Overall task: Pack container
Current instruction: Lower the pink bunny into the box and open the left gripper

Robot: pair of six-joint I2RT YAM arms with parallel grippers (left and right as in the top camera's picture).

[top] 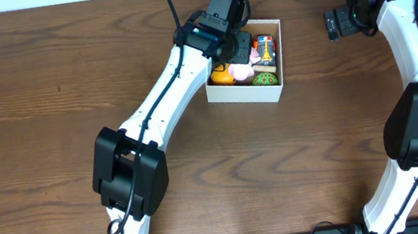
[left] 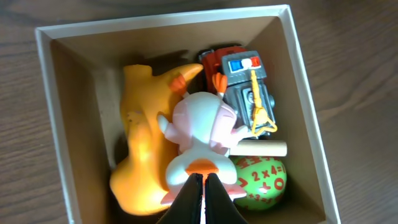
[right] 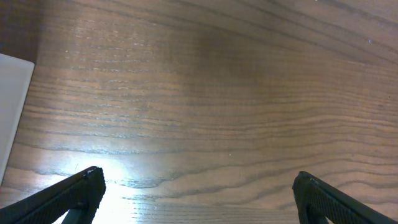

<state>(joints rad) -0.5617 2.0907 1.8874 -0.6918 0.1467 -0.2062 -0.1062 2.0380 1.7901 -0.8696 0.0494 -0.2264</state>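
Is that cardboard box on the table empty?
No, the container has several toys packed in it, among them an orange figure, a grey toy truck and a green ball.

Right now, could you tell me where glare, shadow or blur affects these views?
Right wrist: a pale glare patch on the table at lower left; left wrist: sharp focus, a shadow on the container wall behind the orange toy; overhead: evenly lit.

Part of the container (top: 243, 94) beneath the left arm (top: 173, 84).
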